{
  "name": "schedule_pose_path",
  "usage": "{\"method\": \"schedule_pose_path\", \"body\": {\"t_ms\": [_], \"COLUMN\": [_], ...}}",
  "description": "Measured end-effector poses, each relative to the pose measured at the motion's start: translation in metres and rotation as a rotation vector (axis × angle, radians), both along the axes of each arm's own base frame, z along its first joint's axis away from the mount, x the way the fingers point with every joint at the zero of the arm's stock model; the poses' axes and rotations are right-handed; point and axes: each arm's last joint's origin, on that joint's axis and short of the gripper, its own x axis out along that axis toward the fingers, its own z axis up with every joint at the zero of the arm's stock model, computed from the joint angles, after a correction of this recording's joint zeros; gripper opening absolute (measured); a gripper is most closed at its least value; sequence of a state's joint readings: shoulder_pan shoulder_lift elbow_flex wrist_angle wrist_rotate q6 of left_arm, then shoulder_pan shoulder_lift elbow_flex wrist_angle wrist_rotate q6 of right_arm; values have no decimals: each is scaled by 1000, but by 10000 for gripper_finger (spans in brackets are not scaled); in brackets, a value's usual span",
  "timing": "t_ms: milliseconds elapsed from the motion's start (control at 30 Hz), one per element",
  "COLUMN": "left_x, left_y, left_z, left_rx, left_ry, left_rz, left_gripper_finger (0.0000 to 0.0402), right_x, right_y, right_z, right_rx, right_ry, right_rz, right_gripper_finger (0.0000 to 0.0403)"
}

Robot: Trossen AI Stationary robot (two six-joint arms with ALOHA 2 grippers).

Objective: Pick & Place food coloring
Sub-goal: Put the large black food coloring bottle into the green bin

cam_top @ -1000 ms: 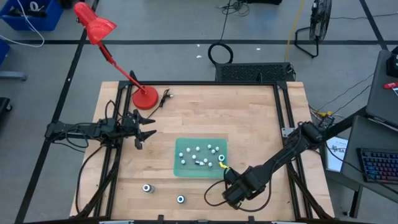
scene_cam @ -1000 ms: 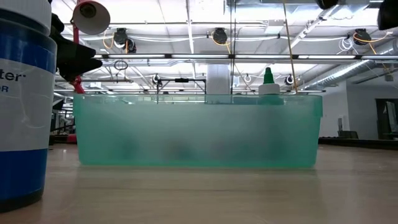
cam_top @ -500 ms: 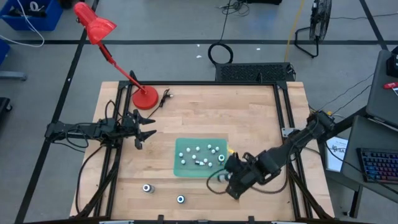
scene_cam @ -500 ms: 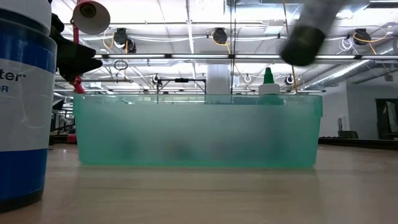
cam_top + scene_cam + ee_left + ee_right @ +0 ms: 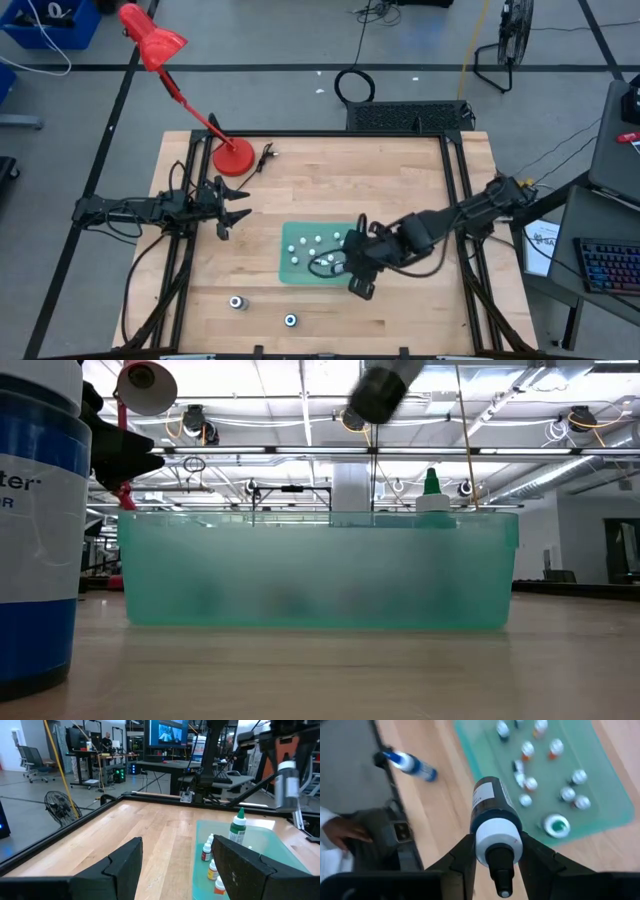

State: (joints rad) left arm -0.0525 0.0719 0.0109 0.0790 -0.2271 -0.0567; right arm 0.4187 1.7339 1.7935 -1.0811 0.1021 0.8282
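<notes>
A flat green tray [image 5: 300, 270] holds several tiny whitish bottles [image 5: 555, 747], some red or orange below their white caps, and a green-tipped one [image 5: 237, 826]. Two dark round bottles with pale tops [image 5: 237, 302] [image 5: 290, 320] stand on the wood near the front edge. My right gripper [image 5: 357, 280] hangs above the tray's near right corner, shut on a dark food coloring bottle [image 5: 490, 805] with a white cap. My left gripper [image 5: 232, 212] waits open at the table's left, its fingers [image 5: 125, 865] level and pointing at the tray. My right gripper pinches the bottle at its white cap [image 5: 495, 840] between the two fingers, one on each side. It slants down from the table's right, and the bottle runs on past the fingertips, nozzle toward the wrist. In the left wrist view the bottle [image 5: 287, 785] hangs well above the tray.
A red desk lamp [image 5: 232, 155] stands at the far left of the table. One blue-labelled bottle [image 5: 30, 530] stands close in the low view, left of the tray's wall [image 5: 320, 575]. A person's hand [image 5: 340, 829] shows beyond the table's near edge.
My right gripper has risen and swung from the table's near right toward the left and far side, ending over the tray's near right corner. Its wrist has rolled on the way. The bottle has stayed between its fingers.
</notes>
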Motion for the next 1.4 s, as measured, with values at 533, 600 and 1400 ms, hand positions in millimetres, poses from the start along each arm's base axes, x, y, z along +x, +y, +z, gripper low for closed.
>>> {"method": "schedule_pose_path", "body": {"t_ms": [533, 600, 1400], "left_x": [0, 0, 0], "left_y": [0, 0, 0], "left_z": [0, 0, 0], "left_rx": [0, 0, 0], "left_ry": [0, 0, 0], "left_rz": [0, 0, 0], "left_gripper_finger": [241, 241, 241], "right_x": [39, 44, 54], "right_y": [-6, -5, 0], "right_z": [-49, -58, -101], "right_rx": [-35, -43, -75], "right_ry": [335, 360, 516], "right_rz": [71, 82, 106], "right_gripper_finger": [109, 109, 187]}}
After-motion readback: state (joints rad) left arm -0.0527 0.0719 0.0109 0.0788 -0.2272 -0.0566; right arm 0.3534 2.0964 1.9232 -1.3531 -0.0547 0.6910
